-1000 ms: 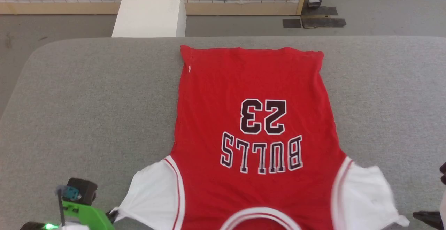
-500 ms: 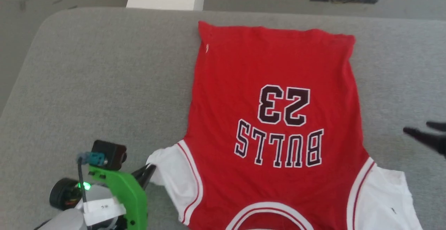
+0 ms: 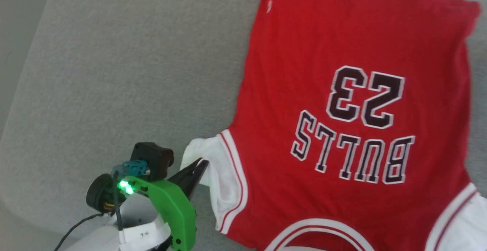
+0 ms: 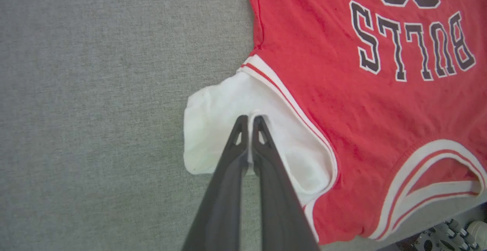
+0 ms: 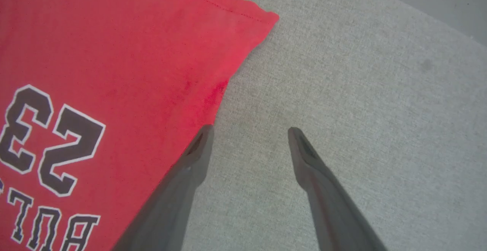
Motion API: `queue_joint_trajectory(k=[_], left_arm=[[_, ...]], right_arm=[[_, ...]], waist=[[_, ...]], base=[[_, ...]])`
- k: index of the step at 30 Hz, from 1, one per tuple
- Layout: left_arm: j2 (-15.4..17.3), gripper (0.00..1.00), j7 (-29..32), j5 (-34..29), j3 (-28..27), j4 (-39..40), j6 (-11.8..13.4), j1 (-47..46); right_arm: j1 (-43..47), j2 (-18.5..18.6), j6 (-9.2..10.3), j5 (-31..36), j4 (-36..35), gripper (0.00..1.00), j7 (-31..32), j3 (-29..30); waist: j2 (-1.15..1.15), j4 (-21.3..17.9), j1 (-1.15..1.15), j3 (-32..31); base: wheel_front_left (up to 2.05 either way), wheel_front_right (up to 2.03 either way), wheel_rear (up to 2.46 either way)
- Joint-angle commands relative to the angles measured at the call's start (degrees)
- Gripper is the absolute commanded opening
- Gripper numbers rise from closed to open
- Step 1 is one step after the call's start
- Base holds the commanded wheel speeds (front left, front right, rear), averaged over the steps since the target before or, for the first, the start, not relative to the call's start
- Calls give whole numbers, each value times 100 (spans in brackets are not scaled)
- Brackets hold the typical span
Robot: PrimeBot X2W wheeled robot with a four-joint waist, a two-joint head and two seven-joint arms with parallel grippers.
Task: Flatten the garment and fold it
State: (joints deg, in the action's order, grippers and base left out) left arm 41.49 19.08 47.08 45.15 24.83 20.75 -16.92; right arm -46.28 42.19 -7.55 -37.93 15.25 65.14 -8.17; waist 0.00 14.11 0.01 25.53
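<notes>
Garment [image 3: 342, 91] flat, print up, on grey pad [image 3: 133, 72]. Left gripper [image 4: 250, 118] clamped on white sleeve [image 4: 213, 106], now drawn inward: sleeve fold starting. Right gripper [image 5: 250, 129] newly released, jaws wide, empty, beside red side edge.

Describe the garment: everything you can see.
The garment is a red jersey-style T-shirt, soft knit, with white short sleeves, red-and-white striped trim and a black, white-outlined "BULLS 23" print facing up. It lies mostly flat on the grey padded table, collar toward the robot. The left gripper is shut on its bunched white sleeve.
</notes>
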Motion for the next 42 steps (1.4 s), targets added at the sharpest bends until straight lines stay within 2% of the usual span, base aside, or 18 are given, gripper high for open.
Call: queue_joint_trajectory(k=[1,8,12,19,20,21,30,35,42], left_arm=[[-51,0,-41,-123,1,5,33,-110],[-239,0,-138,-219,58,25,10,-232],[-315,0,-171,-251,76,50,16,-278],[-401,0,-217,-256,102,9,18,-293],[-411,0,-219,-252,104,-4,17,-297],[-419,0,-219,-249,105,-15,16,-301],[-428,0,-187,-183,94,-180,24,-304],[-408,0,-77,-107,73,-256,64,-319],[-253,0,88,-26,71,-460,152,-209]], right_arm=[[-208,-49,6,144,117,100,84,28],[-946,-103,6,703,665,100,345,159],[-1058,84,6,944,717,100,479,-100],[-831,368,6,937,760,100,762,-422],[-778,392,6,908,769,40,806,-423],[-734,410,6,893,773,0,833,-418],[-370,477,6,775,763,0,709,-368],[80,427,6,640,918,0,563,-367],[988,398,6,240,763,0,310,-655]], waist=[[0,650,-1,631],[0,931,-1,910],[0,1027,-1,1034],[0,1083,-1,1136],[0,1083,-1,1139],[0,1081,-1,1136],[0,887,-1,819],[0,625,-1,311],[0,95,-1,-540]], base=[[0,0,0],[0,0,0],[0,0,0],[0,0,0],[0,0,0],[0,0,0],[0,0,0],[0,0,0],[0,0,0]])
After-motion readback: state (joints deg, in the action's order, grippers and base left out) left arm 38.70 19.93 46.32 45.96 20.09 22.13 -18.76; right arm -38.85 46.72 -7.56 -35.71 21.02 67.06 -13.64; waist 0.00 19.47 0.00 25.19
